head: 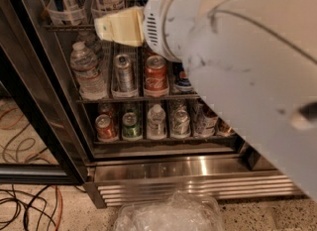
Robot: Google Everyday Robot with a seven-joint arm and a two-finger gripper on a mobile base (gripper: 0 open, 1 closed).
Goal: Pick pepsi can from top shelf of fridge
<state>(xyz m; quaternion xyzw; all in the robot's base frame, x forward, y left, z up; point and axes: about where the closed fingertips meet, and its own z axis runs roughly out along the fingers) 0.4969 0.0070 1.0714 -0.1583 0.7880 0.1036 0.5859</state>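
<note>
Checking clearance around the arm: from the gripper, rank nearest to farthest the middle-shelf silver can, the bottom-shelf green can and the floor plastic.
The gripper is up at the front of the top shelf.
1. silver can: just below it, on the middle shelf.
2. green can: further down, on the lower shelf.
3. clear plastic: on the floor before the fridge.

- My arm (247,66): bulky white shell, scuffed, dark specks, thin dark seam line.
- My wrist housing (161,22): round, white, short vent slots.
- My gripper (118,26): pale cream-yellow block, upper left, just past the wrist housing.
</note>
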